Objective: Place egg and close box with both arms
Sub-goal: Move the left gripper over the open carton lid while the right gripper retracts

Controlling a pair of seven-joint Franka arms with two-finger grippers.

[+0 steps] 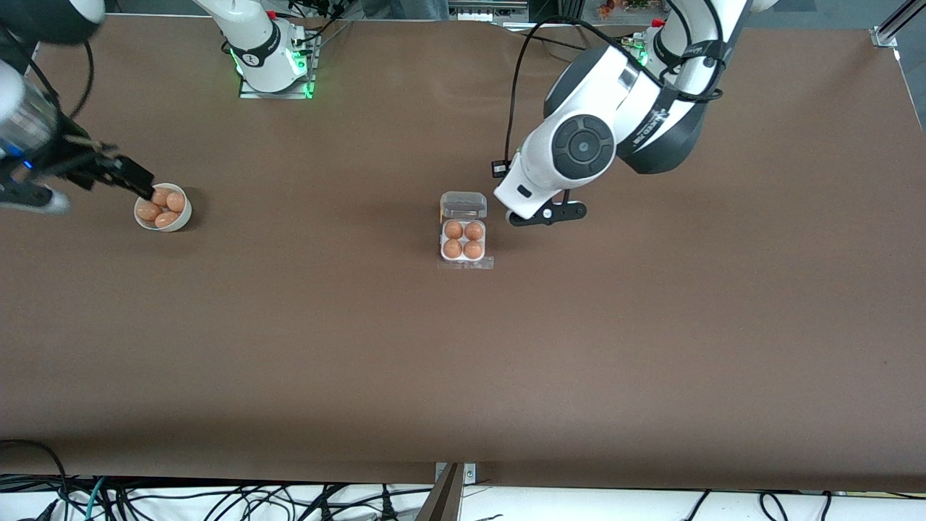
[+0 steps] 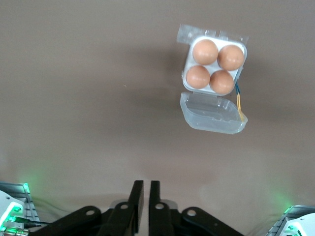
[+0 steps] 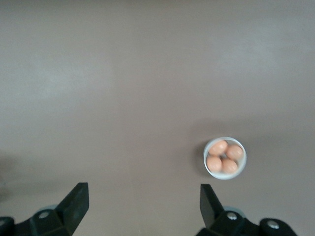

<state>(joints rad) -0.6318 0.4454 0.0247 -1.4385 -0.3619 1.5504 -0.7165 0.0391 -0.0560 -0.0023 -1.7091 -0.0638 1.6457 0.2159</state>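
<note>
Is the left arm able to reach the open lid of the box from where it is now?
Probably yes. The left gripper hangs shut, holding nothing, over the table beside the box. The clear lid lies flat and open, and nothing stands between it and the gripper. The right gripper is open over the bowl, well out of the way.

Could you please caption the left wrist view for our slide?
Left gripper, jaws shut, above the table near the open box holding four eggs.

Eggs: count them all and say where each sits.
8. Four fill the cells of the open box; four lie in the white bowl at the right arm's end of the table. The bowl may hide more underneath.
</note>
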